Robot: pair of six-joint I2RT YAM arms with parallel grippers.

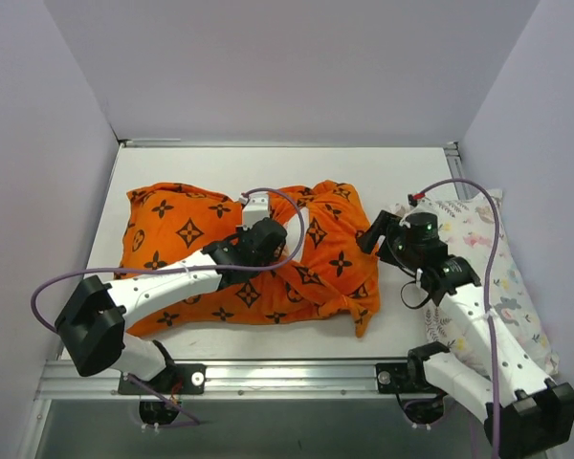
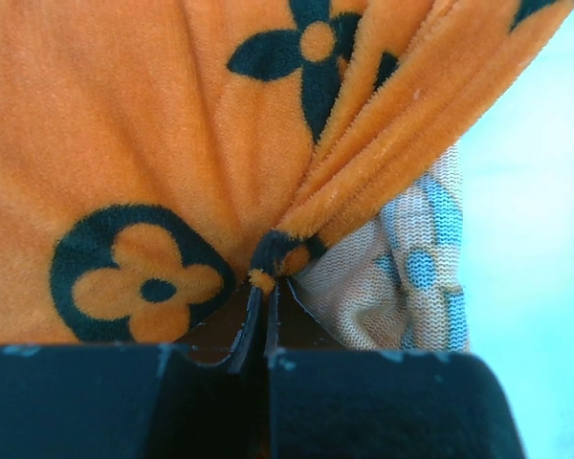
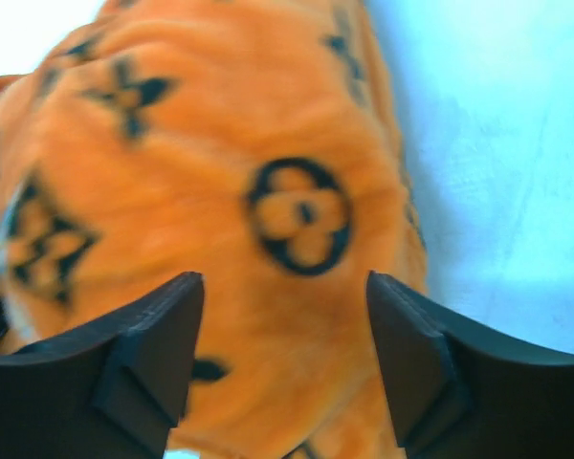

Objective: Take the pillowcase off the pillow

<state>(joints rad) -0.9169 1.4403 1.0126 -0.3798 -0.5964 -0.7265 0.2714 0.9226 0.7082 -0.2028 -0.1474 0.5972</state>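
Left end effector (image 2: 266, 289), arm stretched forward, pinches a pillowcase (image 2: 124, 134) fold; right end effector (image 3: 285, 301) hovers spread wide beside it.

fuzzy plush pillowcase (image 2: 124, 143), matt black pincer (image 3: 282, 373)

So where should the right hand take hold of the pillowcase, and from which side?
Probably the loose, bunched right end of the pillowcase, coming in from the right. The fabric there lies in slack folds, easy to pinch, and the open right hand faces that end. The left hand pinches a fold at the middle.
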